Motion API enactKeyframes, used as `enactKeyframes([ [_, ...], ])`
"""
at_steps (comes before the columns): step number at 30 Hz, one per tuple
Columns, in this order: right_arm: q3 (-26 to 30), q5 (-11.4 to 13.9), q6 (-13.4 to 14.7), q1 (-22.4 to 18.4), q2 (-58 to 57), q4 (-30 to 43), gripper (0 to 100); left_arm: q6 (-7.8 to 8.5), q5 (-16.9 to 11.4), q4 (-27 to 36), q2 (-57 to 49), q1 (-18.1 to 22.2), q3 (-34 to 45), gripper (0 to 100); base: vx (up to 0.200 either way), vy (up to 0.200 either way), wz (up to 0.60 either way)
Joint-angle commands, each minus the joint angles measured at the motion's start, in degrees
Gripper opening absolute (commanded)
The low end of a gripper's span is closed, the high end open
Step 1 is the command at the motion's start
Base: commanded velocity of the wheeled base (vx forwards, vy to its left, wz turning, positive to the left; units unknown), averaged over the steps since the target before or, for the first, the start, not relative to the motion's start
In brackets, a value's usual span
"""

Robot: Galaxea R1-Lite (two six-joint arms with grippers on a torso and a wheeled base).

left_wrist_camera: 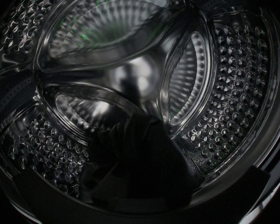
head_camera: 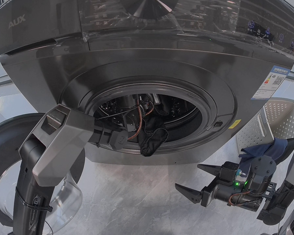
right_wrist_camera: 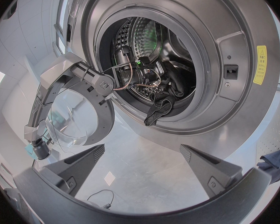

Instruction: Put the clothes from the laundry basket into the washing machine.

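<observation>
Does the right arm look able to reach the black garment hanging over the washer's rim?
Probably yes: the right gripper is open, facing the black garment, nothing between; the left arm sits beside it.

Inside the drum (left_wrist_camera: 239, 78) the black garment (left_wrist_camera: 140, 159) is a dark mass, folds unreadable — the laundry basket (head_camera: 284, 118) runs off the head view's right edge.

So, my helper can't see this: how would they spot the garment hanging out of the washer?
Find the big grey washer. At the bottom of its round opening, a black garment droops out over the rim, partly inside. Unlike it, the blue cloth is over at the white basket on the right.
</observation>
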Motion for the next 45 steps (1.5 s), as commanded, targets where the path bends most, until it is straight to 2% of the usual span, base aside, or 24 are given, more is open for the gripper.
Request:
enactKeyframes([
  [1,-0.2,0.0,0.0,-0.1,0.0,0.0,100,-0.26,0.3,-0.8,0.6,-0.2,1.9,100,0.000,0.000,0.00],
  [4,-0.1,0.0,0.0,-0.1,0.0,0.0,100,-0.26,0.3,-0.4,-0.9,-0.9,3.4,100,0.000,0.000,0.00],
  [8,-0.1,0.0,0.0,0.2,-0.2,0.0,100,0.27,-0.5,0.3,-4.5,-2.0,9.4,100,0.000,0.000,0.00],
  [9,-0.1,0.0,0.0,0.0,-0.3,0.0,100,1.15,-1.0,1.8,-6.3,-2.4,12.6,100,0.000,0.000,0.00],
  [12,-0.2,0.0,0.0,0.0,-0.2,0.0,100,2.47,-2.3,4.1,-7.5,-2.4,15.7,100,0.000,0.000,0.00],
  [19,-0.3,0.0,0.0,0.5,-0.2,0.0,100,3.52,-3.5,4.6,-3.7,-2.1,15.9,100,0.000,0.000,0.00],
  [20,-0.3,0.0,0.0,0.5,-0.2,0.0,100,3.96,-3.6,4.7,-2.9,-1.8,15.7,0,0.000,0.000,0.00],
  [23,-0.3,0.0,0.0,0.3,-0.2,0.0,100,5.11,-3.6,4.3,-0.9,-1.6,14.1,0,0.000,0.000,0.00],
  [30,-0.7,0.0,0.0,0.4,-0.2,0.0,100,4.75,-3.4,4.8,0.3,-1.4,8.6,0,0.000,0.000,0.00],
  [32,-0.8,0.0,0.0,0.4,-0.2,-0.1,100,4.49,-3.1,4.7,0.5,-1.4,6.7,0,0.000,0.000,0.00],
  [35,-1.0,0.0,0.1,0.5,-0.2,-0.1,100,2.91,-2.1,4.1,2.5,-0.2,0.5,0,0.000,0.000,0.00],
  [36,-1.0,0.0,0.1,0.5,-0.2,-0.1,100,2.03,-0.3,3.9,3.6,0.1,-2.7,0,0.000,0.000,0.00],
  [45,-1.1,0.0,0.1,0.4,-0.2,-0.1,100,1.41,1.7,2.0,7.3,1.1,-10.6,0,0.000,0.000,0.00],
])
